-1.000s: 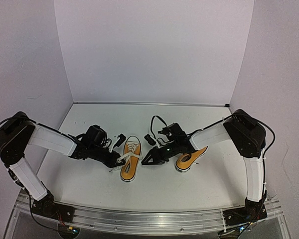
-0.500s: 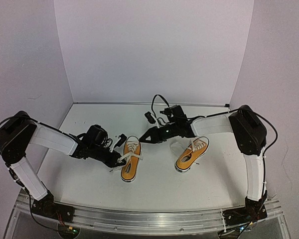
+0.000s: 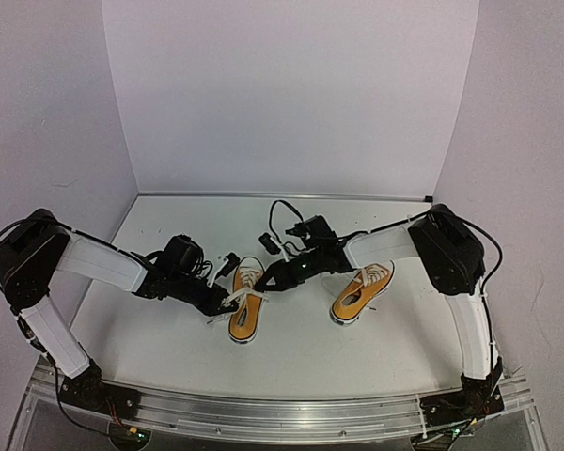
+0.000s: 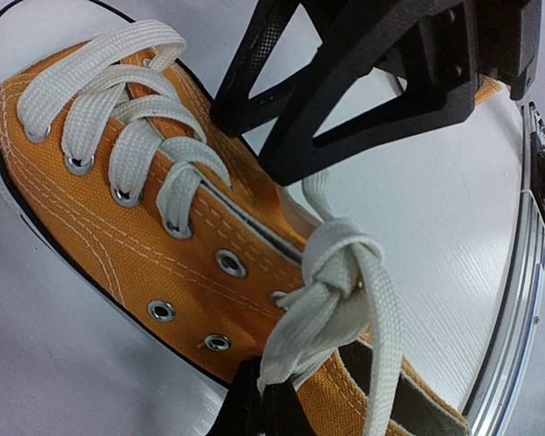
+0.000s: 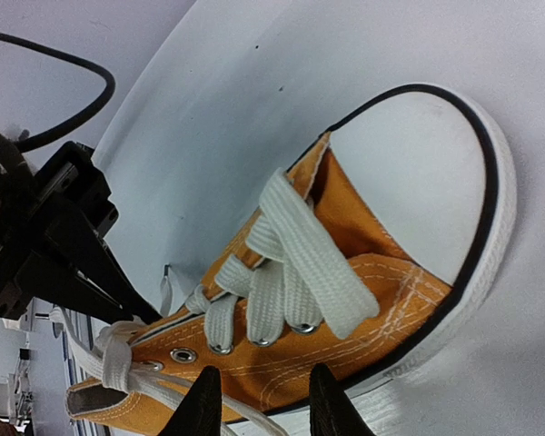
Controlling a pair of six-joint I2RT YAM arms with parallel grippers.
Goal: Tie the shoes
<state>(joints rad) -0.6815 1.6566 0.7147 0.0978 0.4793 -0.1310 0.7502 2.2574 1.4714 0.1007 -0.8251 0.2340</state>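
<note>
The left claw point(image 4: 259, 413) is clamped on the lace point(image 4: 331, 291) of the left shoe point(image 3: 245, 303); the right claw point(image 5: 262, 381) — narrowly open — hovers at its side. The right shoe point(image 3: 362, 291) lies apart — both sit well off the bench point(image 3: 291, 357) edges.

On the table point(image 3: 291, 352), left shoe point(image 3: 244, 315) lies beside right shoe point(image 3: 357, 296), seemingly not touching.

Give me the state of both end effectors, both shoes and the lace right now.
left end effector: shut on the lace, just past its knot.
right end effector: open, over the shoe between the arms, holding nothing.
shoe between the arms: upright on its sole, upper eyelets empty.
lace: one plain knot, no bow.
other shoe: upright on its sole, clear of both end effectors; laces too small to judge.
</note>
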